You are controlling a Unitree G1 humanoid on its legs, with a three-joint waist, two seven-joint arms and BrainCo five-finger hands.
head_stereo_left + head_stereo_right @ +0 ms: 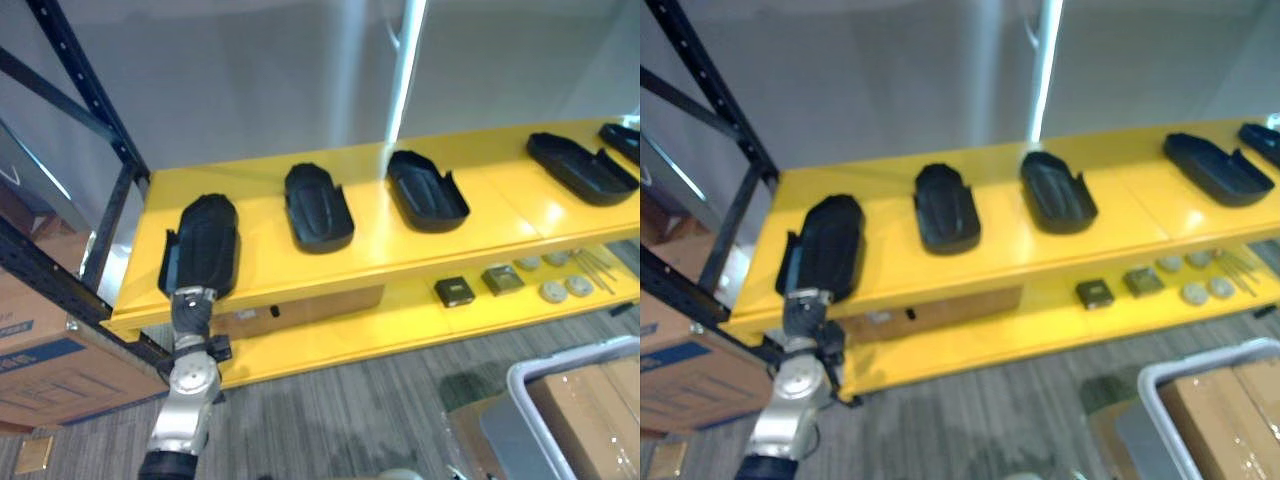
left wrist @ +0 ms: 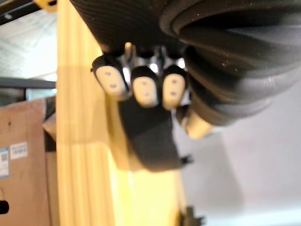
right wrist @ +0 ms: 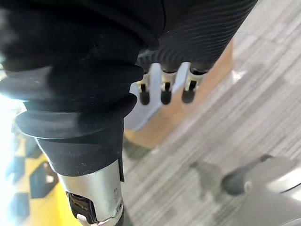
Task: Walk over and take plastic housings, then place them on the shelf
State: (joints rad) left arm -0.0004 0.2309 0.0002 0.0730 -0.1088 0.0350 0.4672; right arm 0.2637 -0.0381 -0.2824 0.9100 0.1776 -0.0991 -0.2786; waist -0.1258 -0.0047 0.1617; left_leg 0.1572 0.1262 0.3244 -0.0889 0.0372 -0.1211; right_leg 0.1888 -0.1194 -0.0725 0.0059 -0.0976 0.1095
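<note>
Several black plastic housings lie in a row on the yellow shelf. My left hand reaches up from below to the near end of the leftmost housing, which rests at the shelf's left front. In the left wrist view its fingers are curled, pads facing back, with that housing running out past them over the yellow board. More housings lie to the right. My right hand hangs low over the carpet, fingers relaxed and holding nothing.
A black rack upright and cardboard boxes stand at the left. The lower yellow shelf carries small parts and round pieces. A pale bin holding a cardboard box sits on the floor at lower right.
</note>
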